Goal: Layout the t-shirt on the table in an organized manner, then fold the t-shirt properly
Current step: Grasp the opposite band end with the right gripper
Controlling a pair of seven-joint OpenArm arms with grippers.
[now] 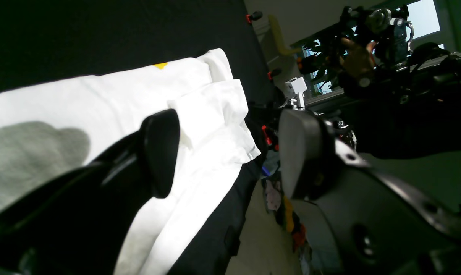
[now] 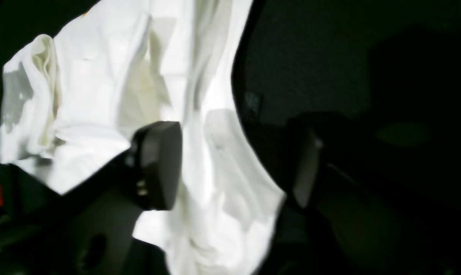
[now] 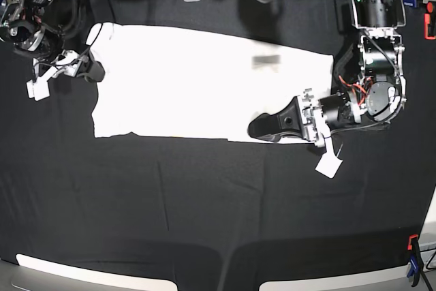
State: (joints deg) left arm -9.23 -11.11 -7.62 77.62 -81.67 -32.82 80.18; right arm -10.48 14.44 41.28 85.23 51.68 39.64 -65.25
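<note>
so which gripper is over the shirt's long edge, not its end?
The left gripper, at the base view's right: it sits over the t-shirt's long near edge. The right gripper is at the shirt's short end.

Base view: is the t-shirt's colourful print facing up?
No: the t-shirt lies as a plain white shape on the table, with no print showing.

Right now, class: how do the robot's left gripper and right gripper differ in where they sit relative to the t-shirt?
The left gripper hangs over the t-shirt's lower edge; the right gripper sits at its opposite, narrow end. The left reaches across cloth; the right only meets the edge. Both are open, holding nothing.
</note>
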